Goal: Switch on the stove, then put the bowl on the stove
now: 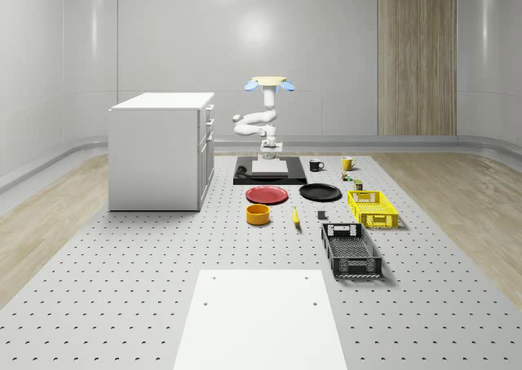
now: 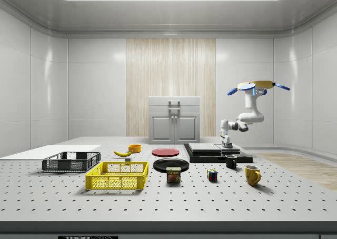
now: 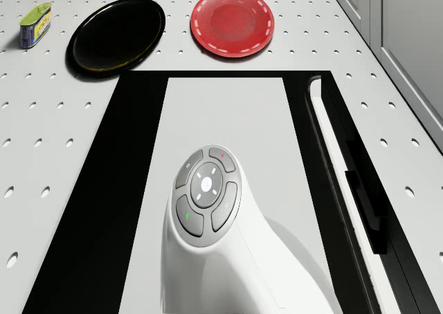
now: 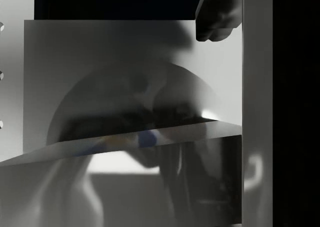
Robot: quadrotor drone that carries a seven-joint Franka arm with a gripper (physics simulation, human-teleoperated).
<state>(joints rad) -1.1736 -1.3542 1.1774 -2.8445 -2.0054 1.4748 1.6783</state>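
- Whole-scene view: the drone (image 1: pixel 270 83) is hovering in the upper middle of the frame, above the far end of the stove (image 1: pixel 269 171), with the arm (image 1: pixel 259 124) folding down under it. The gripper (image 1: pixel 270 153) is hanging just over the stove's pale top; how far its jaws are parted cannot be told, and nothing is showing in them. The bowl (image 1: pixel 258 214), orange, is sitting on the table (image 1: pixel 122 272) just below centre, well apart from the stove, with the red plate (image 1: pixel 267 195) between them and the banana (image 1: pixel 295 217) just beside it on the frame's right. The white cabinet (image 1: pixel 161 151) is standing close along the stove's left edge; open tabletop is lying at lower left.
- Side view: the drone (image 2: pixel 256 86) is hovering at upper right, the gripper (image 2: pixel 227 140) reaching down to the stove (image 2: pixel 217 152), seemingly touching or nearly so. The bowl (image 2: pixel 135 148) is sitting left of centre, beyond the yellow crate (image 2: pixel 118 176).
- Drone view: the arm's wrist (image 3: pixel 208 210) is sitting over the stove's grey plate (image 3: pixel 228 120); the black plate (image 3: pixel 116 34) and red plate (image 3: pixel 232 21) are lying past the stove's edge at the top.
- Wrist view: a blurred grey surface is lying very near, a dark fingertip (image 4: pixel 217 17) at upper right.
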